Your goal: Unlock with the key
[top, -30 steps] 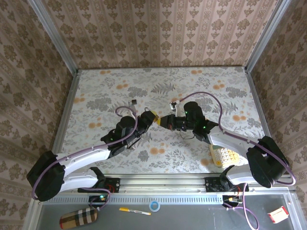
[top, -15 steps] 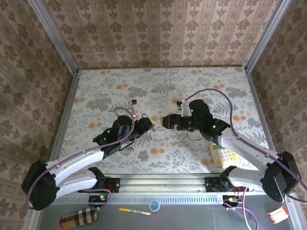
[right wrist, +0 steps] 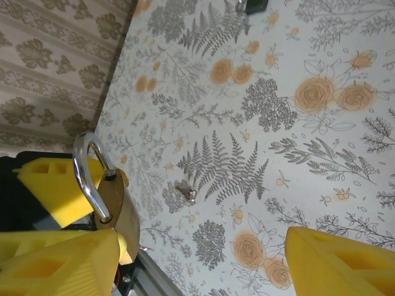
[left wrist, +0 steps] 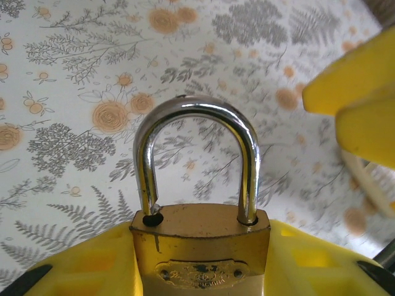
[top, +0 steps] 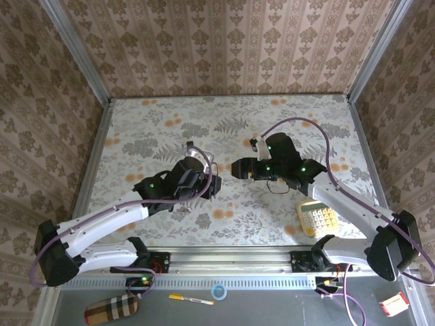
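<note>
**Padlock clamped on my left, right pincer spread empty**

My left gripper [left wrist: 200,271] grasps the padlock [left wrist: 200,246] by its flat brass body, squeezed between moulded yellow pads [left wrist: 92,265]. The polished steel shackle [left wrist: 194,108] arches clear above the body. One shackle leg shows a notch right at the mouth of its hole, and I cannot tell whether it is latched. My right gripper [right wrist: 197,265] sits near the padlock, its blocky yellow fingers spread wide with nothing between them. The key [right wrist: 254,5], tiny and dark with a squarish head, lies on the floral-printed table [right wrist: 321,154], apart from the padlock.
</note>
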You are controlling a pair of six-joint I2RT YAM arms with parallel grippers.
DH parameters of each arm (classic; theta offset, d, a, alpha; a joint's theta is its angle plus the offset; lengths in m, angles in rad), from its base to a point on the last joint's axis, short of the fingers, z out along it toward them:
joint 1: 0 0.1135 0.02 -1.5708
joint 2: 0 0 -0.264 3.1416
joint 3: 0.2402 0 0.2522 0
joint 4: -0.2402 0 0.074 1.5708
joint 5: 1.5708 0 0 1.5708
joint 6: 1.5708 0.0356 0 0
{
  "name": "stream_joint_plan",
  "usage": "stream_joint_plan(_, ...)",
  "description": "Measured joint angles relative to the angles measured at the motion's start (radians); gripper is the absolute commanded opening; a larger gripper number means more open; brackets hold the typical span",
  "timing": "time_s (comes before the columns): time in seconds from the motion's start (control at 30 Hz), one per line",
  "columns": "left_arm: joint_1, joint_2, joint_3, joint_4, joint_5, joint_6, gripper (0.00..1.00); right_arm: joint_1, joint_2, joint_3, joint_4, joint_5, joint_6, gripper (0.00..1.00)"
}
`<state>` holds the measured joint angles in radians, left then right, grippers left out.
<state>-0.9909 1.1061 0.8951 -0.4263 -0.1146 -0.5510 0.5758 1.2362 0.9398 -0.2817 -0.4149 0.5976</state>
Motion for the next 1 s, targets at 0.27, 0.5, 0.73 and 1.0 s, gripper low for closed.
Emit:
stream_joint_plan(0.27,0.001,0.037,0.0,-0.033,0.007,0.108,0.0,0.005,0.008,-0.087,0.163,-0.094,0.035,0.6)
stream_joint_plan(0.5,0.001,0.042,0.0,-0.009,0.062,0.148,0.0,0.041,0.037,-0.09,0.213,-0.119,0.047,0.48)
stream_joint_plan(0.73,0.001,0.042,0.0,0.017,0.101,0.156,0.0,0.069,0.064,-0.09,0.223,-0.117,0.051,0.4)
stream_joint_plan(1.0,0.002,0.041,-0.01,0.026,0.127,0.16,0.0,0.076,0.064,-0.083,0.198,-0.093,0.01,0.35)
